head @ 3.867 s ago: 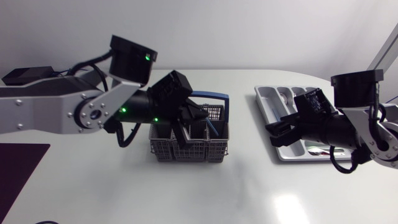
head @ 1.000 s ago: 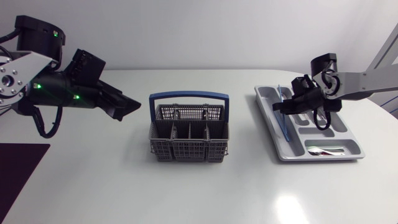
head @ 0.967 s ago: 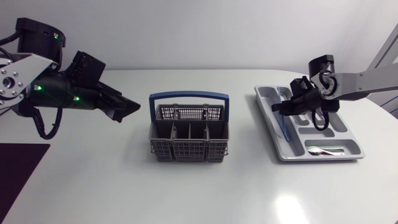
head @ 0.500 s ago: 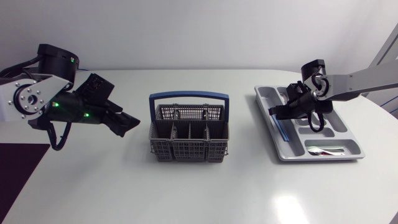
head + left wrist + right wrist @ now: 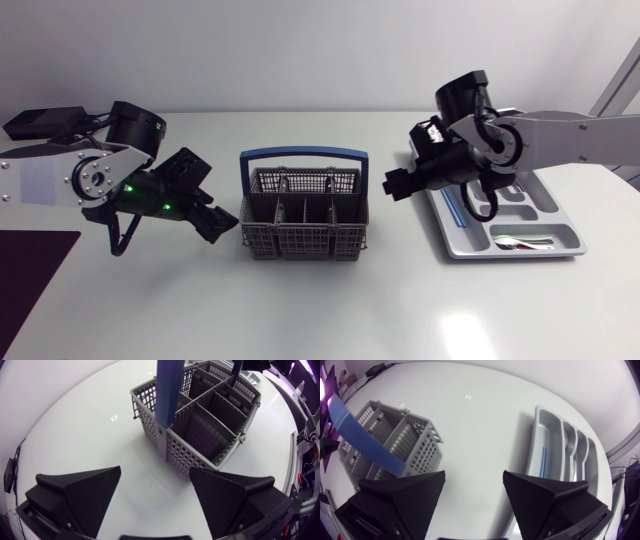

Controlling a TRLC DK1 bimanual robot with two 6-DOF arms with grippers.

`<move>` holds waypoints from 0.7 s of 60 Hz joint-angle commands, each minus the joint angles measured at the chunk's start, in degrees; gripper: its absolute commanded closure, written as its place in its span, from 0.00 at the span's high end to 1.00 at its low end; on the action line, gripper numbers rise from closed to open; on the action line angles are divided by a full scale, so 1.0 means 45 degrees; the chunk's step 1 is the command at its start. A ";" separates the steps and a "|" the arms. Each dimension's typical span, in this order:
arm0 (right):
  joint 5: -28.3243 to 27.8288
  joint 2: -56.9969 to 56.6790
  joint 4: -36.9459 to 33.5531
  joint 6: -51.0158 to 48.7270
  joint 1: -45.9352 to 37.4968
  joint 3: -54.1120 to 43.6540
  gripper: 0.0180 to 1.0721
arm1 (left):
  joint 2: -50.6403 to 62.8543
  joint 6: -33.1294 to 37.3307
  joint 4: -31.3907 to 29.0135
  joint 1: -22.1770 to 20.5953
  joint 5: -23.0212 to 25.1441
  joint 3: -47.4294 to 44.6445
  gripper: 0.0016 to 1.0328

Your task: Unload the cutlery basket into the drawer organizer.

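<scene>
Starting wide on the tabletop, white and smooth. Moving to the drawer organizer on the right, lying flat, holding a blue-handled utensil in a long slot and silver cutlery in the end slot. Coming to the cutlery basket in the middle, standing upright under its arched blue handle, compartments looking empty from above. Judging it light, stiff plastic mesh, likely sliding if nudged, best taken by the handle. Spotting the left gripper close to the basket's left wall, fingers spread wide, holding nothing. Catching the right gripper between basket and organizer, likewise gaping and empty. Treating any leftover cutlery as thin, hard and slippery, and pinching mid-handle.
</scene>
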 commanded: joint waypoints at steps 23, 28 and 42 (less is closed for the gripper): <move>0.0211 0.0490 -0.0470 0.0403 0.1556 0.0120 0.82 | 0.0916 0.0184 0.0744 -0.0798 -0.0285 0.0222 0.93; 0.0231 0.0510 -0.0470 0.0403 0.1556 0.0179 0.82 | 0.1014 0.0165 0.0803 -0.1013 -0.0441 0.0359 0.93; 0.0250 0.0568 -0.0510 0.0403 0.1595 0.0237 0.82 | 0.1385 0.0067 0.1057 -0.1189 -0.0753 0.0808 0.93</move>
